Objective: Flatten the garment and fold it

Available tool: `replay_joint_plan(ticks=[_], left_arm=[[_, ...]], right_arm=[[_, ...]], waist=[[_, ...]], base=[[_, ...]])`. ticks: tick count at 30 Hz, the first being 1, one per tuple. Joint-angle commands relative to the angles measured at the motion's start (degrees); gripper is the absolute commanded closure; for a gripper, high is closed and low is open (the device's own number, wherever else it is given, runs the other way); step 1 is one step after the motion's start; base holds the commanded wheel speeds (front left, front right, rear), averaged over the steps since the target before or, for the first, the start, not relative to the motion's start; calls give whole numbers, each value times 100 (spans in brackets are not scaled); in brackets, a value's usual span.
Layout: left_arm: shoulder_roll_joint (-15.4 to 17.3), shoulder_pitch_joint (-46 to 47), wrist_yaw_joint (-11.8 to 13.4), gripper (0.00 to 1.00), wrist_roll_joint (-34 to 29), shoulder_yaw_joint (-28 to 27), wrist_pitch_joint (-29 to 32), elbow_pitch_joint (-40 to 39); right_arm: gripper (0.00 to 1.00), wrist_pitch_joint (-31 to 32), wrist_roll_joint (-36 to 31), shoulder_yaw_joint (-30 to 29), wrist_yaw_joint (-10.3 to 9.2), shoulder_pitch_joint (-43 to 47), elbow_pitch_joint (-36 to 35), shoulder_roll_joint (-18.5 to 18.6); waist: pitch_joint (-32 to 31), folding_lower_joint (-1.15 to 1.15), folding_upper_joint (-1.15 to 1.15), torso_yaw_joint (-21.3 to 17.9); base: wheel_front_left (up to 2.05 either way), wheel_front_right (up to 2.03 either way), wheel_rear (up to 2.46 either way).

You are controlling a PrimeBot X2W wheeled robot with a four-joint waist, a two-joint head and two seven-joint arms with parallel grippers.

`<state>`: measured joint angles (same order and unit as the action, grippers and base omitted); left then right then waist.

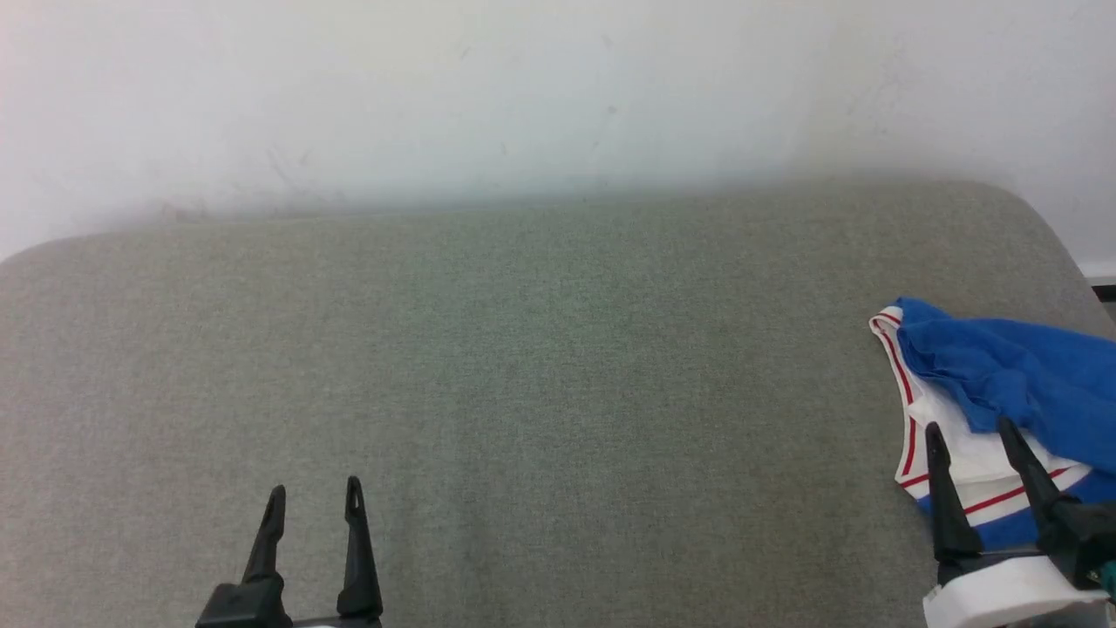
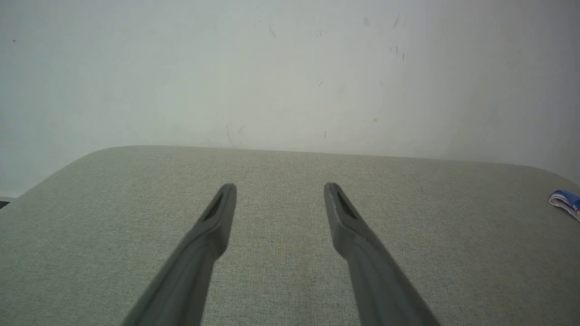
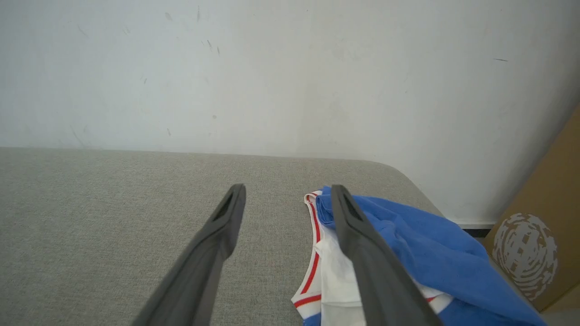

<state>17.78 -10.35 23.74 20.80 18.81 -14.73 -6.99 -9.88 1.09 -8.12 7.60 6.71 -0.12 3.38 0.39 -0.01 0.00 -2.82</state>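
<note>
A flat desk (image 1: 558,349) covered in grey woven cloth, with rounded far corners, stands against a plain white wall (image 1: 523,87) marked by faint scuffs.

The shirt (image 1: 1003,366) lies bunched in a heap at the right edge of the desk, about midway between the near and far sides. It is not flattened. Bright blue cloth is piled on top. A white part with thin red stripes along its border sticks out from under the blue, toward the middle of the desk.

The left gripper (image 1: 315,487) is at the near edge of the desk, left of centre, well apart from the shirt. Its two dark fingers are spread, with nothing between them. In the left wrist view the left gripper (image 2: 279,186) is over the bare cloth of the desk (image 2: 90,226), and a small bit of the shirt (image 2: 566,201) shows at the far right.

The right gripper (image 1: 969,426) is at the near right, its fingers spread too and holding nothing. In the right wrist view the right gripper (image 3: 288,187) has one finger over the bare desk (image 3: 90,217) and the other over the blue and white cloth of the shirt (image 3: 408,235). Whether that finger touches the cloth cannot be told.

A brown cardboard box (image 3: 543,235) with a pale round print stands past the right edge of the desk.
</note>
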Motion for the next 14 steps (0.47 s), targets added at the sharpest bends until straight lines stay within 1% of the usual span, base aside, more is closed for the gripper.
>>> replay_joint_plan(ticks=[1,12,13,14], left_arm=[[-42,-59,-53,0,-52,-41,-26,-11],[-319,-146,-426,0,-277,-341,-27,86],[-344,-150,-453,100,-293,-368,-27,98],[-334,-105,-446,100,-259,-342,5,81]], right_arm=[[0,-51,-35,-37,-11,61,10,-18],[0,-71,30,16,-11,57,37,-48],[100,-74,37,17,-11,53,43,-49],[100,-36,14,9,0,74,44,-22]], waist=[[-19,1,0,10],[4,1,0,-20],[-4,1,0,-19],[0,1,0,-19]], base=[[0,0,0],[0,0,0],[0,0,0],[0,0,0]])
